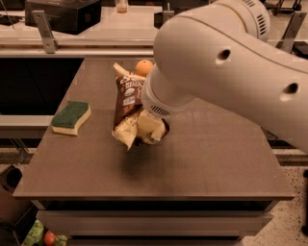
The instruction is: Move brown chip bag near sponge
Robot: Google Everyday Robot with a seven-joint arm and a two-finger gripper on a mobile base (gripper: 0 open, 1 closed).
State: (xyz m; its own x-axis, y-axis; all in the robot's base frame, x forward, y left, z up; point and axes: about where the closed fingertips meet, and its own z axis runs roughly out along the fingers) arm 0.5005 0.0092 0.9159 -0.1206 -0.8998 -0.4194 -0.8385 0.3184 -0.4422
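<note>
The brown chip bag [127,103] hangs upright above the middle of the table, its pale lower part crumpled and its shadow on the tabletop below it. My gripper [155,129] sits under the big white arm, at the bag's lower right, open and still opening; the arm hides most of it. The sponge [70,116], green on top and pale yellow below, lies flat near the table's left edge, a hand's width left of the bag.
An orange [144,67] sits on the table [207,163] behind the bag. The white arm [231,72] covers the table's back right. A second counter with a dark box [62,14] stands behind. A lower shelf at the left holds small items.
</note>
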